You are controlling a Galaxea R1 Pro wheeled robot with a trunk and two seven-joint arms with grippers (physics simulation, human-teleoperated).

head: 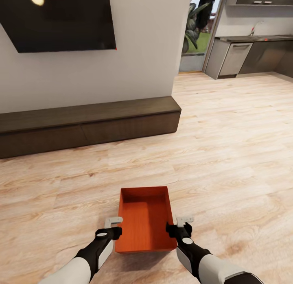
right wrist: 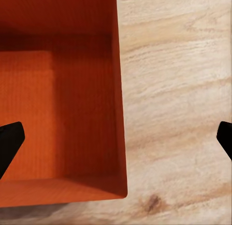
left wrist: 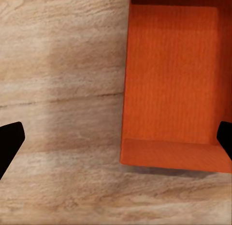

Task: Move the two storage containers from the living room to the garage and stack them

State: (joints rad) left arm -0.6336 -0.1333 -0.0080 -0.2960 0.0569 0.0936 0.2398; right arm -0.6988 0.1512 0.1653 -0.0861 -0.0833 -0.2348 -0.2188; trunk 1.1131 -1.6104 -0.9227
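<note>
One orange-red storage container (head: pixel 145 223) sits open-topped and empty on the living room's light wood plank floor, just in front of me. My left gripper (head: pixel 115 230) is open at the container's near-left corner. In the left wrist view the left gripper (left wrist: pixel 116 140) spans the container's wall (left wrist: pixel 126 113), one fingertip over the floor and one over the inside. My right gripper (head: pixel 176 228) is open at the near-right corner. In the right wrist view the right gripper (right wrist: pixel 116 140) straddles that side's wall (right wrist: pixel 121 113) of the container (right wrist: pixel 58 104) the same way.
A long dark low cabinet (head: pixel 89 125) runs along the white wall ahead on the left, under a black screen (head: pixel 61 19). Wood floor (head: pixel 236 145) stretches to the right toward a kitchen counter (head: pixel 248 52) and a glass door with plants (head: pixel 196 27).
</note>
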